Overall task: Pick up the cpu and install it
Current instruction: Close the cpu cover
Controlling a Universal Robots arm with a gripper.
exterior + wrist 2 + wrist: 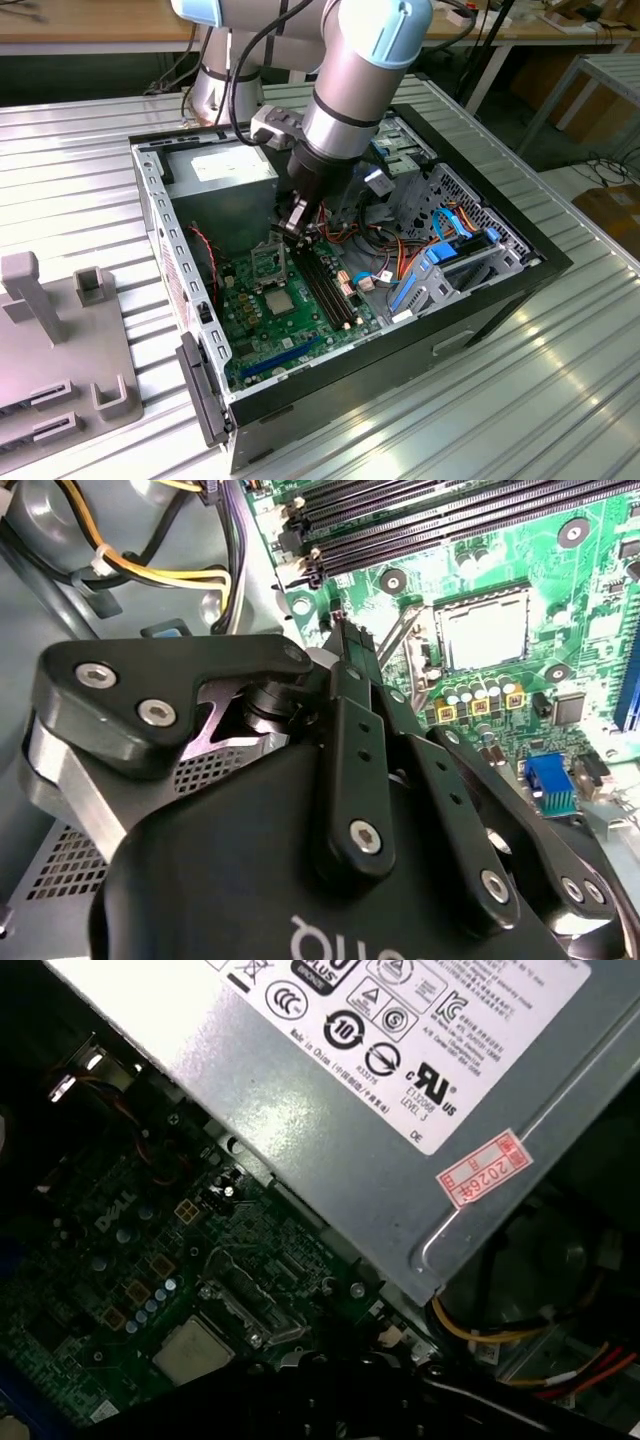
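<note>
Our gripper [297,228] hangs over the motherboard's [262,325] socket, fingers seemingly pinched together; the cpu [483,628] already sits in the socket.

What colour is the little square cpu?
Silver-grey; the cpu shows best in the second wrist view.

One open computer case [520,262], one green motherboard [262,325], one cpu [278,300], one grey power supply [228,178], four long black memory slots [325,285], one gripper [296,226], one grey fixture [60,350].
</note>
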